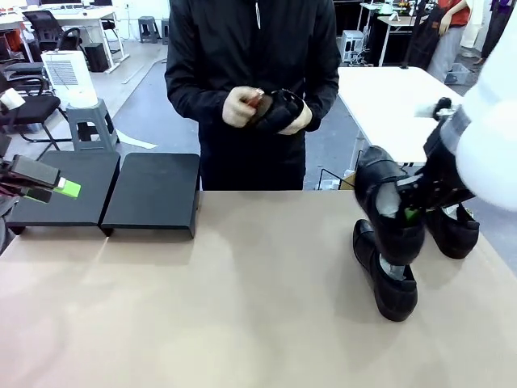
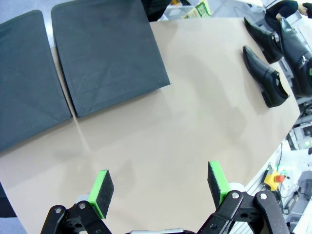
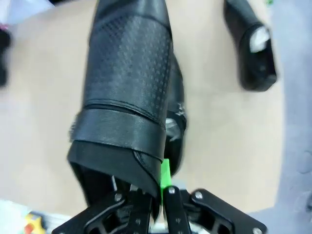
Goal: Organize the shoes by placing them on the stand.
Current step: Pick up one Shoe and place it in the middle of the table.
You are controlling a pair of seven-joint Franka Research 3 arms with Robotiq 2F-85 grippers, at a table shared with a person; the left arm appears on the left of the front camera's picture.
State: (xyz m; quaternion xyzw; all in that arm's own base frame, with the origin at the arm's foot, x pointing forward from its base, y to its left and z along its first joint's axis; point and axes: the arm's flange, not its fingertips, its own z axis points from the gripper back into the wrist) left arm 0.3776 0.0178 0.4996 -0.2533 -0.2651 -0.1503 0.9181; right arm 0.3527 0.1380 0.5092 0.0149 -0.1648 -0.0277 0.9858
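While my R gripper [image 3: 159, 184] clamps one shoe [image 1: 386, 202] above the table [image 1: 242, 307], L gripper [image 2: 160, 187] hangs w/ fingers apart nr the stand [image 2: 107, 53].

No legible text, label, brand, number or sign in any of my views.
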